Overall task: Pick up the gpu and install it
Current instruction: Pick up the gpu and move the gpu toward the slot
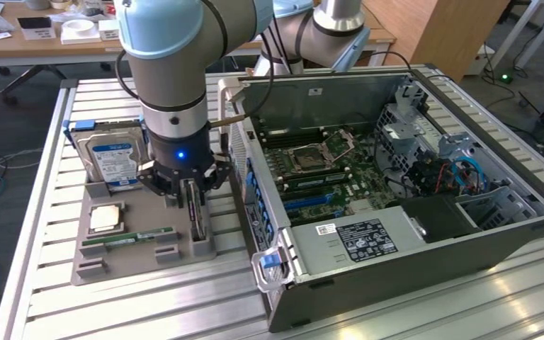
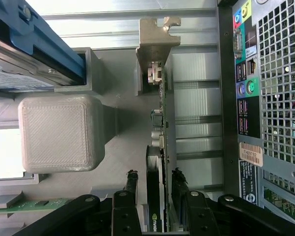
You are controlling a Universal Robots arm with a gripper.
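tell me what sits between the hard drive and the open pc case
In the exterior view, the gpu stands on edge in the grey tray between the hard drive and the pc case, with the end effector down over it.

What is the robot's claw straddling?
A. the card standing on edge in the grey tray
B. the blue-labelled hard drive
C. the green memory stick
A: the gripper straddles the gpu, which stands on edge in the tray.
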